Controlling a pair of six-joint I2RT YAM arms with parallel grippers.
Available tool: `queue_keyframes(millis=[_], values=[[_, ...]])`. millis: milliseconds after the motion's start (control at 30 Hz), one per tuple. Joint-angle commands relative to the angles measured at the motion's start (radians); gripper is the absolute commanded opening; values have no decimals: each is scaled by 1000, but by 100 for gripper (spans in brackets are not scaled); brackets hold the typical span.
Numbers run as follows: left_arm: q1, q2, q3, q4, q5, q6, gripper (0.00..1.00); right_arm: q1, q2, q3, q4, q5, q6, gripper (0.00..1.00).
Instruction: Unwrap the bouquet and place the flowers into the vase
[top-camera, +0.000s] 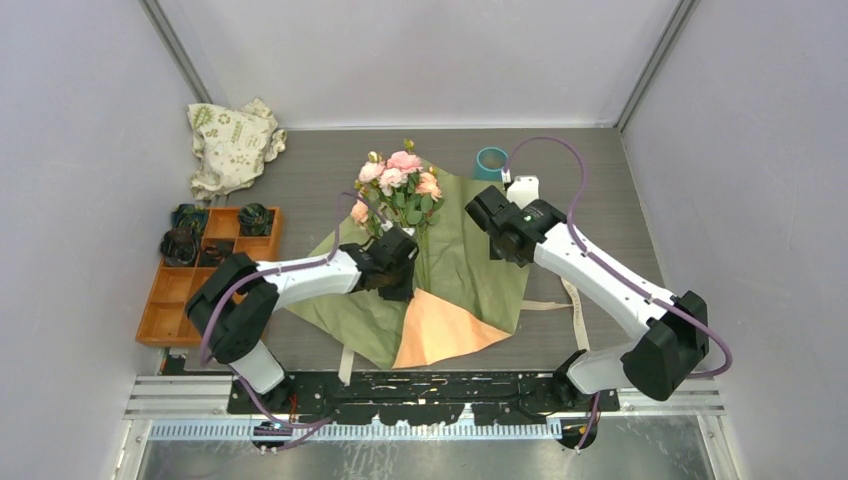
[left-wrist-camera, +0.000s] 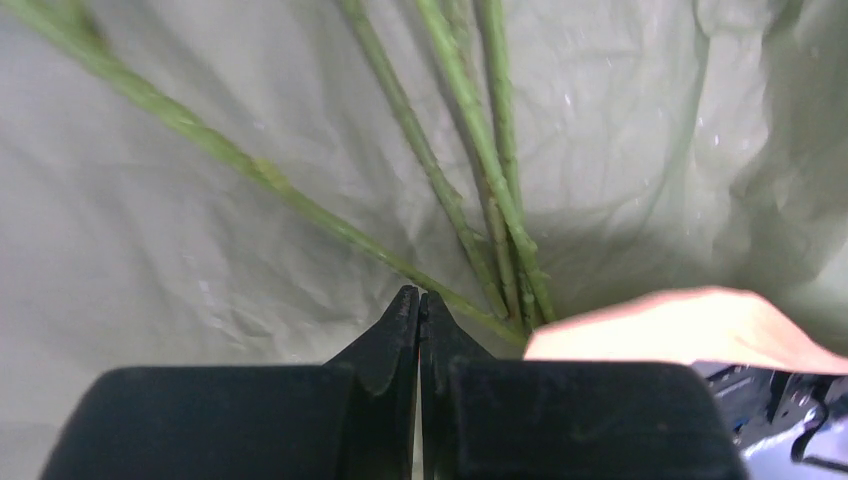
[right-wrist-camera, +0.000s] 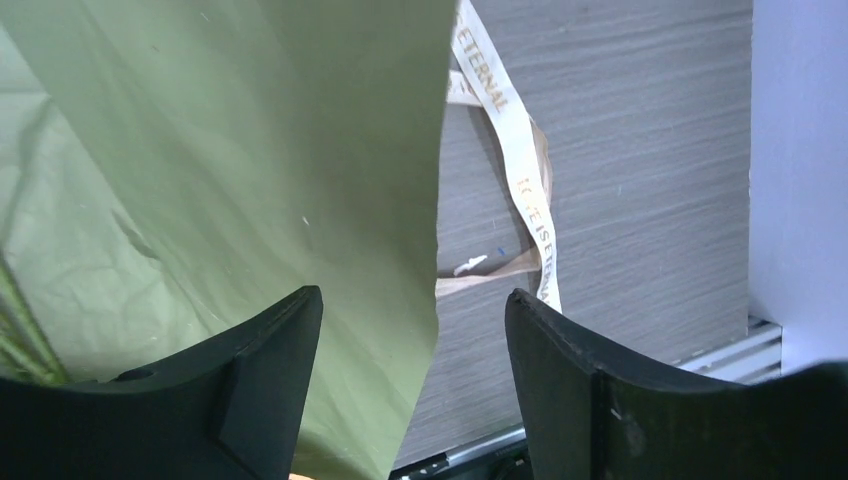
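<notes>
While the bouquet (top-camera: 440, 290) lies unwrapped in the middle of the table (top-camera: 620, 200), its olive-green sheet (top-camera: 470, 260) is seen spread flat, with a corner of orange paper (top-camera: 445, 325) turned up at the near edge. The flowers (top-camera: 400, 175) are laid on that sheet, pink and peach blooms pointing to the far side and the thin green stems (left-wrist-camera: 470, 150) running back toward the arms. The left gripper (top-camera: 398, 280) is held over the lower part of the stems; in its own wrist view its fingers (left-wrist-camera: 400, 330) are pressed together tip to tip with nothing seen between them, and the stem ends are gathered just beyond and to one side of those tips. The right gripper (top-camera: 505, 245) is poised above the sheet's right side, jaws spread wide and clamped on nothing; the free edge of the green sheet is seen lying between the two fingers (right-wrist-camera: 270, 350) in the wrist view. A beige printed ribbon (right-wrist-camera: 525, 190) is lying loose on the bare table just beside that edge. The vase (top-camera: 490, 160), teal and upright, is found at the far side, just past the sheet's corner and close to the right wrist. Well off to the left, a white cloth bag (top-camera: 230, 145) and an orange tray (top-camera: 165, 310) are to be noted.
</notes>
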Motion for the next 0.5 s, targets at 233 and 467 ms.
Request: queue_keyframes(millis=[233,467], values=[[-207,-116,13,-76,211,139,2,1,-30,225,70,-65,-125,75],[-384,-213,-20,-136,285,159,3,1,64,359,108,-152,-164,76]])
